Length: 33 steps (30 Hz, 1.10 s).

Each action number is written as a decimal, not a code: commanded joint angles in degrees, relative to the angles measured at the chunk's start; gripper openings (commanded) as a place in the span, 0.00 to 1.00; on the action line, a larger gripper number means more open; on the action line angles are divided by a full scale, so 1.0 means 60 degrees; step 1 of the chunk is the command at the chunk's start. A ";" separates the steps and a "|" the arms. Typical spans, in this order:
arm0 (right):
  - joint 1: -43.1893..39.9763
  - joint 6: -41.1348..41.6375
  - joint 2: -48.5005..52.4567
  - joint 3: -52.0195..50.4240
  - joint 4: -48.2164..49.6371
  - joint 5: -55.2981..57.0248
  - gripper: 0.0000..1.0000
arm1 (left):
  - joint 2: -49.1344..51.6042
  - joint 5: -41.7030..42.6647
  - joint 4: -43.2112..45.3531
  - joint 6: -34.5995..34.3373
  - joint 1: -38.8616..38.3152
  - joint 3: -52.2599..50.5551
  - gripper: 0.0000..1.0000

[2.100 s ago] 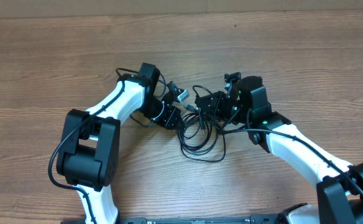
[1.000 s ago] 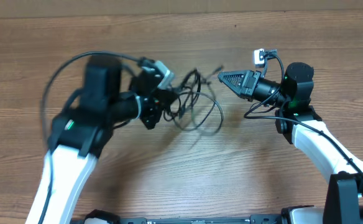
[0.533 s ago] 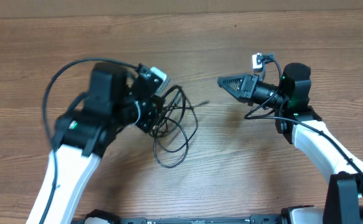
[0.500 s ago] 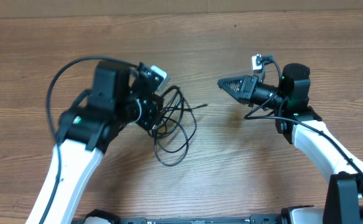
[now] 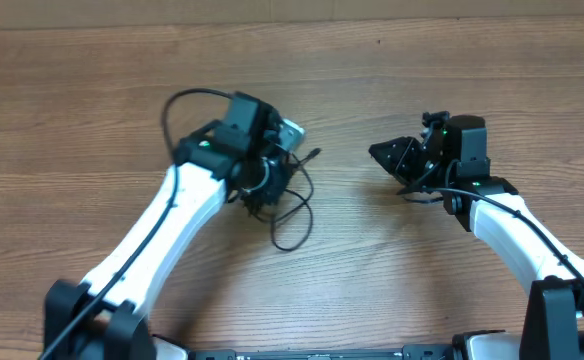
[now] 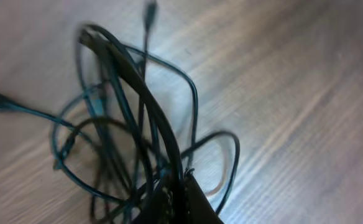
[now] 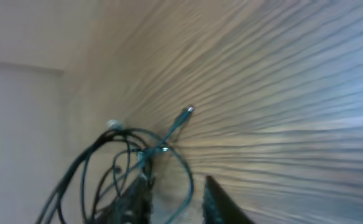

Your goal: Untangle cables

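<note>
Item: cables (image 5: 294,205), thin, black, bunched in one snarl

Location: left of the middle of the table (image 5: 422,60); pinched at the upper end by the left gripper (image 5: 265,180), with the lower loops drooping toward the robot's side and apparently resting on the wood

Grip: left fingers (image 6: 184,196) clenched on several strands at once, seen running straight into the pinch in the left wrist view. Right gripper (image 5: 390,155) well apart from the snarl, right fingers (image 7: 222,199) parted with bare wood between them, grasping nothing

Orientation: long axis from the pinch to the lowest loop, roughly far-to-near with a slight lean rightward. Plug end (image 5: 312,155) jutting out up and to the right, aimed toward the right gripper

Hazards, as judged:
- Pulling on the whole bunch: likely to cinch the crossings tighter rather than free them.
- Holding many strands in one pinch: likely to let single strands slip out or drag neighbours along.
- Tugging the lone plug end with the rest unbraced: likely to haul the snarl sideways across the wood.
- Blur in both wrist views: a poor basis for picking out one strand
</note>
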 commanded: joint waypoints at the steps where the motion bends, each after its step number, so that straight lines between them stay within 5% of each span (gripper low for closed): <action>1: -0.0047 -0.0248 -0.0240 0.0117 -0.0215 0.1126 0.56 | 0.0761 0.0452 -0.0033 0.0248 -0.0033 0.0033 0.04; 5: -0.0047 -0.0248 -0.0240 0.0117 -0.0525 0.1129 1.00 | 0.1472 -0.0091 -0.0051 -0.0346 -0.0036 0.0033 0.04; 17: -0.0047 -0.0244 -0.0240 0.0117 -0.0652 0.1126 1.00 | 0.1698 -0.0073 -0.0153 -0.0663 -0.0095 -0.0102 0.15; 20: -0.0047 -0.0244 -0.0240 0.0117 -0.0652 0.1129 1.00 | 0.1825 -0.0084 -0.0233 -0.0663 -0.0164 -0.0164 0.36; 21: -0.0047 -0.0244 -0.0240 0.0117 -0.0652 0.1129 1.00 | 0.1836 -0.0084 -0.0313 -0.0721 -0.0182 -0.0160 0.60; 22: -0.0047 -0.0244 -0.0240 0.0117 -0.0652 0.1129 1.00 | 0.1832 -0.0091 -0.0437 -0.0933 -0.0189 -0.0117 0.68; 28: -0.0047 -0.0244 -0.0240 0.0117 -0.0652 0.1129 1.00 | 0.1428 -0.0470 -0.2113 -0.1596 -0.0153 0.1548 0.66; 33: -0.0047 -0.0244 -0.0240 0.0117 -0.0652 0.1126 1.00 | 0.1191 -0.0856 -0.3107 -0.2371 -0.0164 0.3191 0.48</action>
